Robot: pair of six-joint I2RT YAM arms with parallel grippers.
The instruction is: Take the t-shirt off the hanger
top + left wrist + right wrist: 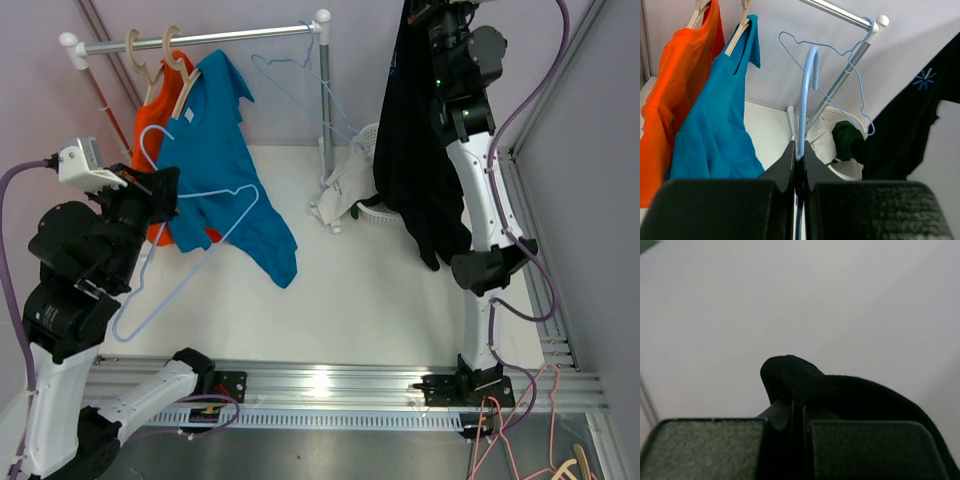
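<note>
Your right gripper [799, 406] is clamped on the black t-shirt [410, 150], which hangs lengthwise at upper right, well apart from the bare blue hanger [806, 80] pinched in your left gripper [799, 151] at lower left.

You had the rail [200, 40] at the counter's [380, 300] rear, two shirts [215, 160] hanging at its left end, the basket [370, 210] beside its right post, and the t-shirt [410, 150] right of that.

The left arm [75, 260] is raised, jaws pinched tight; right arm [470, 150] reaches high, jaws clamped together
</note>
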